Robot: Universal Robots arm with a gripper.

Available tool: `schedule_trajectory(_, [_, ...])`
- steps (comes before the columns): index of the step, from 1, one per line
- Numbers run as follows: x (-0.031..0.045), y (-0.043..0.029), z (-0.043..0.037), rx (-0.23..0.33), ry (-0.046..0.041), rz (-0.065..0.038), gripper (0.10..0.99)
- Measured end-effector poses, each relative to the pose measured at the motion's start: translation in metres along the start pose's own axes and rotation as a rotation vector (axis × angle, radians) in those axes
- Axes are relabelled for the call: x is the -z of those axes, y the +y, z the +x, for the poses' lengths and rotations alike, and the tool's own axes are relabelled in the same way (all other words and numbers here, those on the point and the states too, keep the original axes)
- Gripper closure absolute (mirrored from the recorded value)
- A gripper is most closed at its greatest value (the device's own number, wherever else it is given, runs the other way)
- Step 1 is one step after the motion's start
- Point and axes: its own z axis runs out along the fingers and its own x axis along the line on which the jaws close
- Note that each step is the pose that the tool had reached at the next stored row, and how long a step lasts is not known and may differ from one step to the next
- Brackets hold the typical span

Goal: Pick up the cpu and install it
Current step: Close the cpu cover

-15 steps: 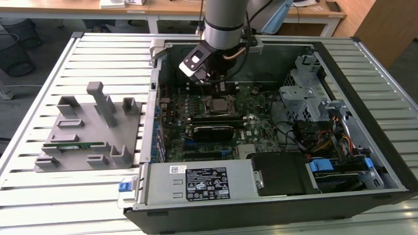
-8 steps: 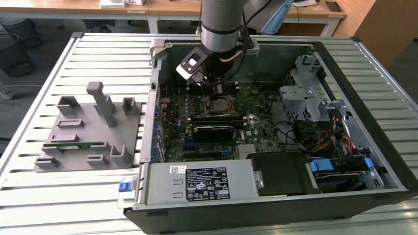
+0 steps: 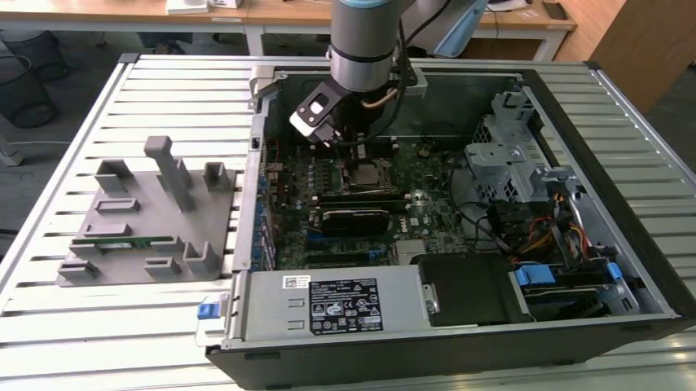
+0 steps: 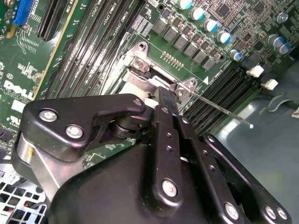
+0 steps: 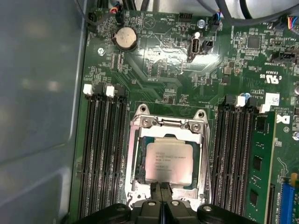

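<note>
Your gripper (image 5: 161, 186) had its fingers (image 5: 155, 192) together at one edge of the socket (image 5: 136, 140), where the cpu (image 5: 169, 162) lay flat; it looked light, stiff and fragile, best gripped by opposite rim edges.

Your arm (image 3: 364, 49) reaches in from 12 o'clock over the open case (image 3: 457, 358), which lies on the slatted bench (image 3: 174, 90). The tool (image 3: 356, 150) hangs at the cpu's (image 3: 366, 173) 9 o'clock edge; you can't tell whether they touch. At the case's 9 o'clock stands a grey fixture (image 3: 163, 163) with a green memory stick (image 3: 125, 242). The power supply (image 3: 326, 305) sits at 6 o'clock.
</note>
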Motion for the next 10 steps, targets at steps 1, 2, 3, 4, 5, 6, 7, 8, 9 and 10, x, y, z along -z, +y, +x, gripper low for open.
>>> schedule_trajectory(1, [-0.0006,-0.0005,0.0,0.0,0.0,0.0,0.98])
schedule_trajectory(2, [-0.0011,-0.001,0.0,0.0,0.0,0.0,0.98])
schedule_trajectory(3, [-0.0018,-0.0014,0.0,0.0,0.0,0.0,0.98])
schedule_trajectory(4, [-0.0024,-0.0017,0.0,0.0,0.0,0.0,0.98])
schedule_trajectory(5, [-0.0032,-0.0017,0.0,0.0,0.0,0.0,0.98])
schedule_trajectory(6, [-0.0041,-0.0017,0.0,0.0,0.0,0.0,0.98])
schedule_trajectory(7, [-0.0051,-0.0017,0.0001,0.0,0.0,0.0,0.98])
schedule_trajectory(8, [-0.006,-0.0018,0.0002,0.0,0.0,0.0,0.98])
schedule_trajectory(9, [-0.0067,-0.0018,0.0004,0.0,0.0,0.0,0.98])
schedule_trajectory(10, [-0.0073,-0.0017,0.0006,0.0,0.0,0.0,0.98])
